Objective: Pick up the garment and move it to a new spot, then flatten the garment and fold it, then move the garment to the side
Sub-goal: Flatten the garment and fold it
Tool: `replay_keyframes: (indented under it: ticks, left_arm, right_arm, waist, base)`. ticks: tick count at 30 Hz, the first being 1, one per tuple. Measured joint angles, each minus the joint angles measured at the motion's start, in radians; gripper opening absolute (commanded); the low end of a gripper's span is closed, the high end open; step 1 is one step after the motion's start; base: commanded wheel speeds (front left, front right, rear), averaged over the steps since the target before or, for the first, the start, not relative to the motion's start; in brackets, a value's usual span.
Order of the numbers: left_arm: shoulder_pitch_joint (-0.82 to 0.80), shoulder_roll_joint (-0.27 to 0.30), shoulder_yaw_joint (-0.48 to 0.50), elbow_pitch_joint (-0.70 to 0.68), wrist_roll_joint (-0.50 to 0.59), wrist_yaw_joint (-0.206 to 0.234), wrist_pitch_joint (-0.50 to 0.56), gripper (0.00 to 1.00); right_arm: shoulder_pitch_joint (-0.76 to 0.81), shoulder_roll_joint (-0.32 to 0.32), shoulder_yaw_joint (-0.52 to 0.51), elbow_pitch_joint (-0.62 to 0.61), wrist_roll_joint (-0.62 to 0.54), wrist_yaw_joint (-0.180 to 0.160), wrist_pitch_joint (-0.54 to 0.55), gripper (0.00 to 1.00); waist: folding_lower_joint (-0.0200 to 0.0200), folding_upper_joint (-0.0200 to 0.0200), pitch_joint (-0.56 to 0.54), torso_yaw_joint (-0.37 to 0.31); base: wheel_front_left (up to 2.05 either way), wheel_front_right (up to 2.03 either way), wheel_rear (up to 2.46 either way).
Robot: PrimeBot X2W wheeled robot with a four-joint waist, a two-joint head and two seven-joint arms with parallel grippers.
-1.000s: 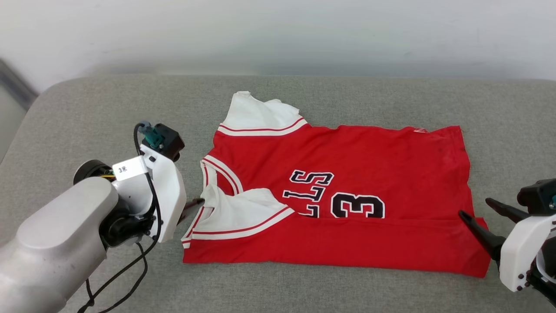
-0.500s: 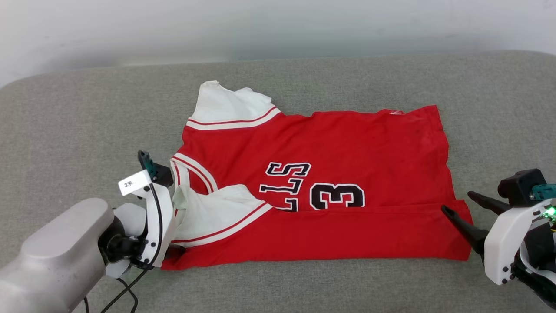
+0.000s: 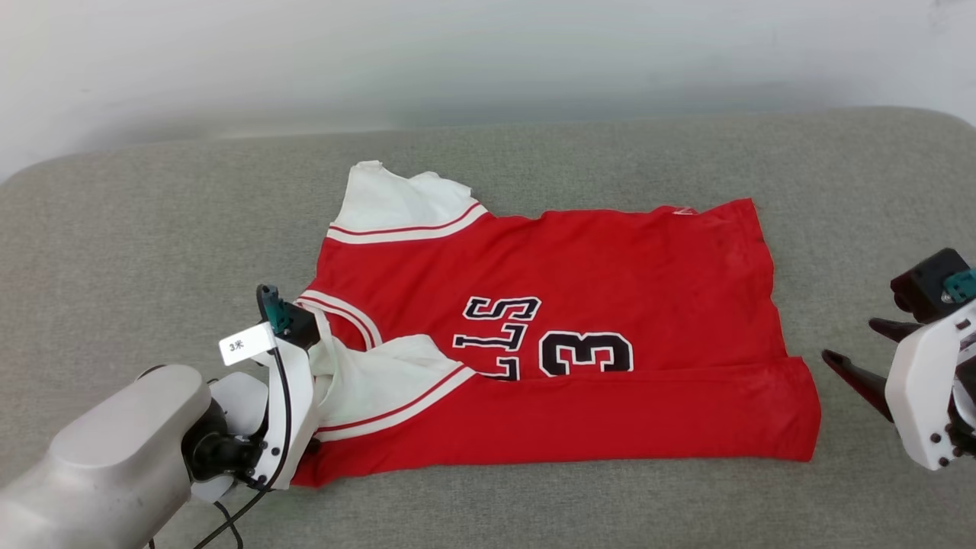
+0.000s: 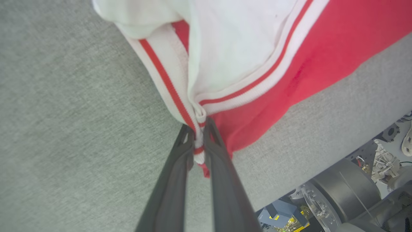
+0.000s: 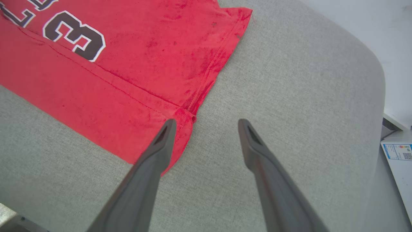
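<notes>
The garment (image 3: 610, 267), a red jersey with white sleeves and a black "3" print, lies spread on the grey cushion, its near long edge folded over. My left gripper (image 3: 309, 450) sits at its lower left corner. In the left wrist view the left gripper (image 4: 199, 141) is shut on the red-white striped trim of the garment (image 4: 289, 64). My right gripper (image 3: 858, 351) hovers open just right of the hem. In the right wrist view the right gripper (image 5: 206, 122) has one fingertip over the hem corner of the garment (image 5: 128, 64), and nothing lies between the fingers.
The grey cushion (image 3: 152, 229) stretches wide to the left, right and front of the jersey, with a white wall (image 3: 488, 46) behind it. Its rounded right edge (image 5: 373, 71) drops off near a white labelled box (image 5: 399, 154). The robot's base (image 4: 344, 193) shows below the front edge.
The head camera has shifted. My left gripper moved onto the garment's lower left corner and closed on the striped trim. The right gripper drew back slightly right of the hem, staying open.
</notes>
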Motion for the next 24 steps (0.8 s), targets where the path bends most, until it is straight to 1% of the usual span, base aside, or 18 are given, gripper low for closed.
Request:
replay_keyframes:
  ticks: [3, 5, 8, 10, 14, 19, 24]
  left_arm:
    - [-0.008, 0.018, -0.004, -0.036, 0.007, -0.003, -0.011, 0.00]
    - [-0.011, 0.029, -0.009, -0.059, 0.010, -0.003, -0.016, 0.00]
    - [-0.020, 0.037, -0.012, -0.085, 0.016, -0.003, -0.023, 0.00]
    - [-0.028, 0.038, -0.013, -0.097, 0.018, -0.003, -0.030, 0.00]
    - [-0.039, 0.038, -0.015, -0.110, 0.032, -0.003, -0.042, 0.00]
    - [-0.060, 0.035, -0.016, -0.114, 0.043, -0.003, -0.057, 0.00]
    - [-0.064, 0.035, -0.026, -0.118, 0.048, -0.004, -0.068, 0.00]
  right_arm:
    - [-0.036, -0.035, 0.037, -0.010, 0.029, 0.000, 0.142, 1.00]
    - [-0.049, -0.044, 0.056, -0.008, 0.054, 0.000, 0.229, 1.00]
    - [-0.071, -0.041, 0.066, 0.014, 0.087, 0.000, 0.333, 1.00]
    - [-0.075, -0.018, 0.072, 0.040, 0.100, 0.000, 0.374, 1.00]
    - [-0.077, 0.047, 0.073, 0.115, 0.110, 0.000, 0.400, 1.00]
    - [-0.075, 0.130, 0.093, 0.209, 0.094, 0.000, 0.356, 1.00]
    - [-0.069, 0.143, 0.131, 0.262, 0.095, -0.003, 0.307, 1.00]
  waist:
    - [0.0000, 0.0001, -0.011, 0.010]
    - [0.0000, 0.0000, -0.013, 0.017]
    - [0.0000, 0.0000, -0.005, 0.027]
    - [0.0000, 0.0000, 0.006, 0.033]
    - [0.0000, 0.0001, 0.035, 0.044]
    - [0.0001, 0.0000, 0.072, 0.056]
    - [0.0001, 0.0000, 0.088, 0.065]
  base:
    - [0.00, 0.00, 0.00]
    - [0.00, 0.00, 0.00]
    - [0.00, 0.00, 0.00]
    - [0.00, 0.00, 0.00]
    - [0.00, 0.00, 0.00]
    - [0.00, 0.00, 0.00]
    - [0.00, 0.00, 0.00]
